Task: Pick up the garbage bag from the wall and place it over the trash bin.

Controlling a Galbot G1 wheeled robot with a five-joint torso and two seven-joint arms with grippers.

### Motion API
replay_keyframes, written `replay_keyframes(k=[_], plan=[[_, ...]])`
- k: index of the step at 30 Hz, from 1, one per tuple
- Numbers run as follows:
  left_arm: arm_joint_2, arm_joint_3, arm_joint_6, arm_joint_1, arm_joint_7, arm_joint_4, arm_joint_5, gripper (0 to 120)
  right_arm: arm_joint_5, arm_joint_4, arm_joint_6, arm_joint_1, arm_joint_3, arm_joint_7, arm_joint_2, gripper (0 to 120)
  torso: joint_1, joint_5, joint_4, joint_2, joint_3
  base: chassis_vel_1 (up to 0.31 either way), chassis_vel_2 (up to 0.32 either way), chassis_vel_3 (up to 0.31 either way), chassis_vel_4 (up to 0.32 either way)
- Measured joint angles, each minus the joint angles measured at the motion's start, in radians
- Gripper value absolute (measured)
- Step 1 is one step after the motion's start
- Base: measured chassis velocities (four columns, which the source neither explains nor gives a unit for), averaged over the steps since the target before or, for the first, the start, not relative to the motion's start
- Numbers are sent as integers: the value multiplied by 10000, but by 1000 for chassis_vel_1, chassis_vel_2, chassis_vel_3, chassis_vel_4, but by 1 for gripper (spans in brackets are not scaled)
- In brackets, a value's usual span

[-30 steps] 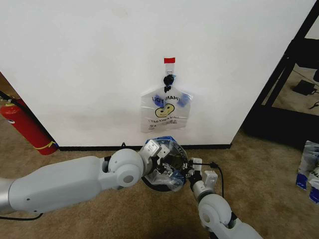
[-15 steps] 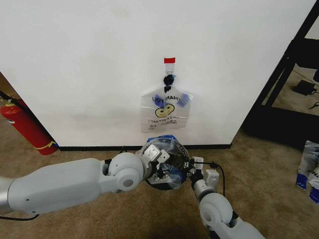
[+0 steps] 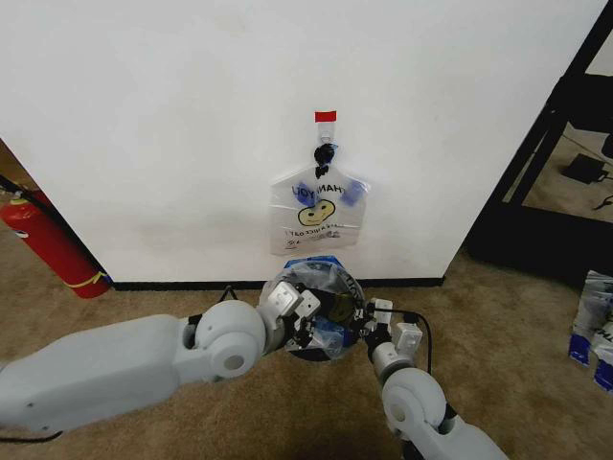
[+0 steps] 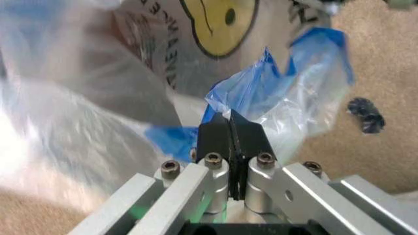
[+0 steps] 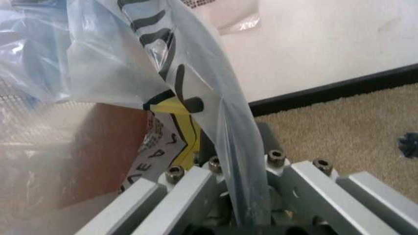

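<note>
The garbage bag (image 3: pixel 321 307), thin clear plastic with blue tape patches, sits bunched over the trash bin (image 3: pixel 308 351) on the brown carpet (image 3: pixel 517 326), just in front of the black baseboard (image 3: pixel 172 284) at the foot of the white wall (image 3: pixel 172 125). Both grippers meet at the bin.

The left gripper (image 3: pixel 305 326) reaches in from the robot's left side and presses against the near left part of the bag. In the left wrist view its two black fingers (image 4: pixel 216 137) are clamped tight together on a fold of the bag (image 4: pixel 274 98) where a blue tape patch runs, with the yellow smiley face (image 4: pixel 222 24) spread just beyond them.

The right gripper (image 3: pixel 369 321) comes in from the robot's right side of the bin. In the right wrist view a strip of the bag (image 5: pixel 216 112) runs down between its metal fingers (image 5: pixel 189 181), which pinch it; dark lettering and a yellow patch show through the plastic, and the mesh of the bin is dimly seen behind the film.

On the wall above, a second smiley-face bag (image 3: pixel 318 213) with mirrored lettering hangs from a black hook (image 3: pixel 326 153) under a red tape strip (image 3: pixel 326 116). A red fire extinguisher (image 3: pixel 48 244) leans at the wall's left end.
</note>
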Motion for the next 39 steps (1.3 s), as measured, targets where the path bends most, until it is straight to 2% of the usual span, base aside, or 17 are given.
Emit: replay_keyframes(k=[6,11,14,21,27,34,39], plan=[[569,-880,1,1137,81,-629,319,0,247,-28,-43,64,115,173,203,0,0,-1,0,0,0,0,0,0,0],[1146,-1297,1,2210,430,-1201,1089,0,1173,3,-185,156,310,697,490,0,-1,-2,1,0,0,0,0,0,0],[1248,-1641,-16,2813,485,-1319,1308,0,1417,95,-257,111,430,894,643,0,0,-1,-4,0,0,0,0,0,0],[1254,-2529,-180,4258,796,-1081,2159,0,2050,397,-578,19,544,1244,699,0,-1,0,-2,0,0,0,0,0,0],[1238,-2881,-290,5170,1011,-834,2902,0,2279,462,-744,-5,658,1394,678,0,-1,0,0,0,0,0,0,0,0],[986,-3011,-376,5567,1142,-454,3330,0,2429,593,-767,-93,723,1456,698,0,-1,0,-1,0,0,0,0,0,0],[440,-2999,-519,5607,1277,354,3768,0,2597,781,-841,-177,689,1474,705,0,-1,1,-2,0,0,0,0,0,0]])
